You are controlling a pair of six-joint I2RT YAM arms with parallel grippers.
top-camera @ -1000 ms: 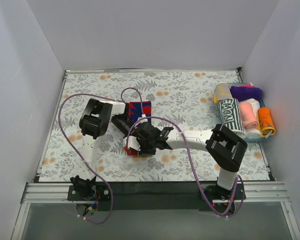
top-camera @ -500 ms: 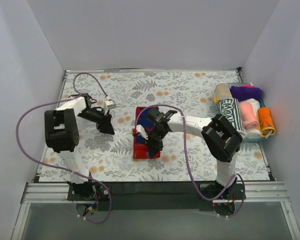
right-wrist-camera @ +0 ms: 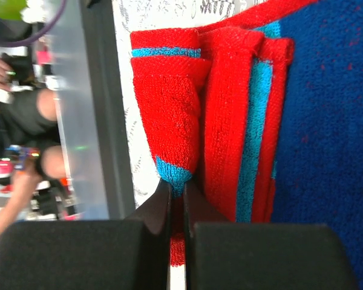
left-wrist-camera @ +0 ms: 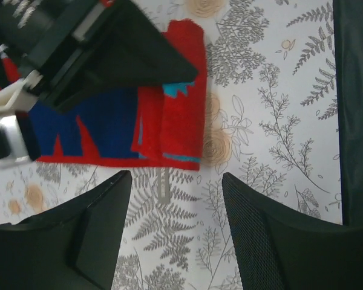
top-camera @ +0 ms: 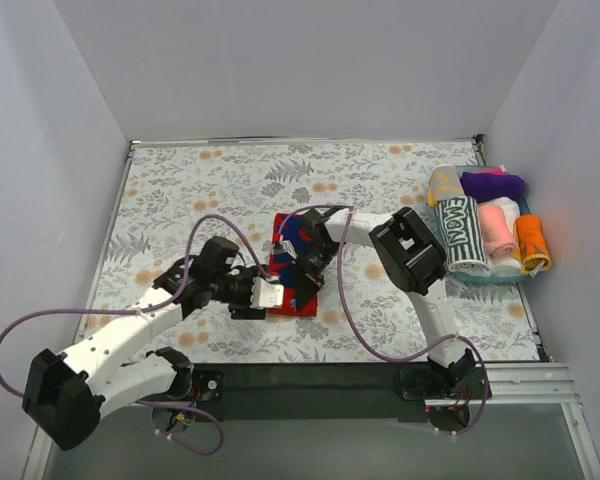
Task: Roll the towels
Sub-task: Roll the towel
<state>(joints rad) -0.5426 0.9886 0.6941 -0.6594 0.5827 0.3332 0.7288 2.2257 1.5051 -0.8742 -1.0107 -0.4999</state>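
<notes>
The red and teal-blue towel (top-camera: 286, 243) lies flat at the table's middle, its near edge folded over. My right gripper (top-camera: 305, 277) is shut on that folded red edge; in the right wrist view the gripper (right-wrist-camera: 176, 199) pinches the red-and-teal fold (right-wrist-camera: 169, 103) between closed jaws. My left gripper (top-camera: 275, 298) is open and empty just off the towel's near left side. In the left wrist view the left gripper (left-wrist-camera: 175, 235) hangs over bare cloth, with the towel's fold (left-wrist-camera: 178, 115) ahead of it. A salmon-pink roll (top-camera: 495, 232) lies in the tray.
A teal tray (top-camera: 480, 281) at the right edge holds several rolled towels, among them a green-and-white one (top-camera: 460, 228), a purple one (top-camera: 492, 185) and an orange one (top-camera: 532, 243). The flower-and-fern table covering (top-camera: 180, 190) spans the table. Purple cables loop around both arms.
My left arm has risen at the towel's near left side. My right arm has folded in over the towel, and its gripper stays at the near edge.
</notes>
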